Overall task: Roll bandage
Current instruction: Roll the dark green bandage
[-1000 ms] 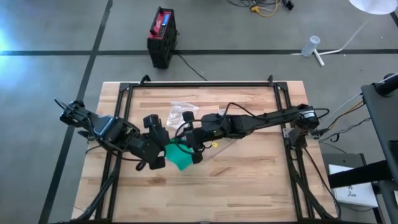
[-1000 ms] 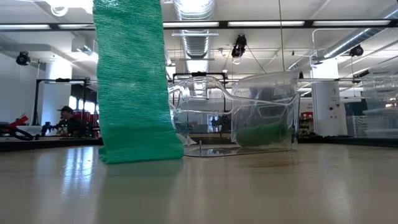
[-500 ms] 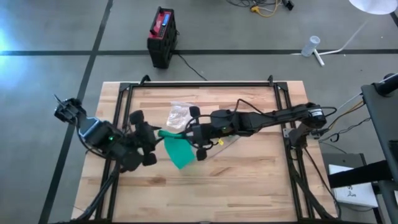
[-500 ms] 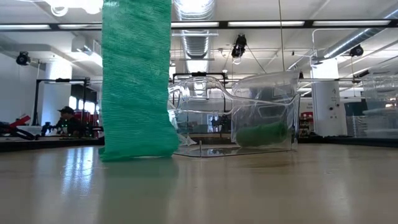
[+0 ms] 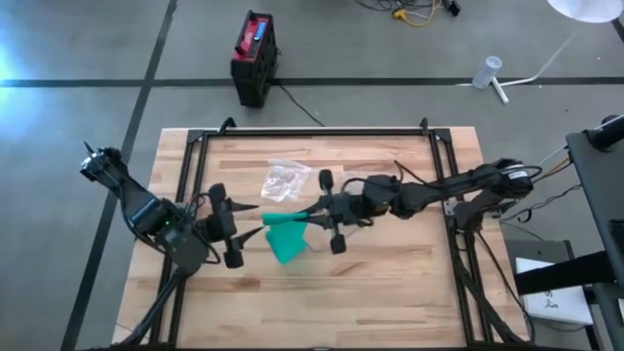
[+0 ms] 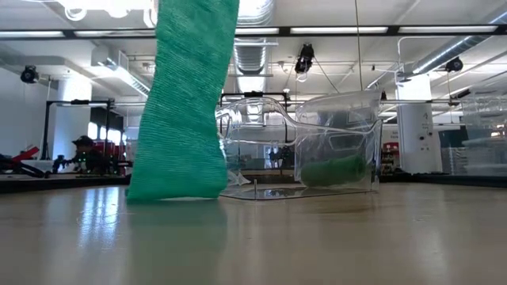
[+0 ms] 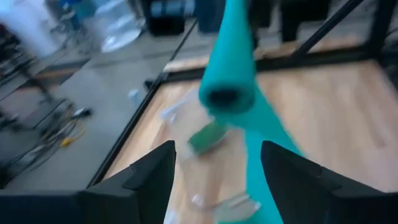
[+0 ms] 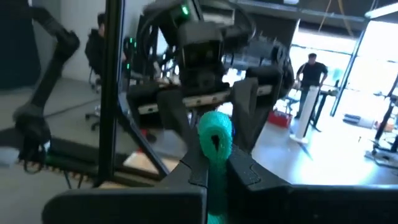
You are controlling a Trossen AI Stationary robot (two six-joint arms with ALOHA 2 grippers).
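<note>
The left gripper [image 5: 226, 223] has just let go and pulled back left of centre with jaws spread, so the green bandage [image 5: 285, 238] now hangs from the right gripper [image 5: 314, 210] alone, clamped shut, tail draping onto the counter [image 5: 390, 292] mid-frame, rolling unfinished.

I look down on a grey floor [image 5: 88, 58] crossed by dark lines. A red and black box [image 5: 254, 57] stands beyond the wood table [image 5: 390, 283], a white lamp base [image 5: 497, 78] farther right. Across the table, ceiling lights [image 6: 333, 30] and ducts [image 6: 444, 49] run overhead; a person [image 6: 81, 152] sits at a desk.
</note>
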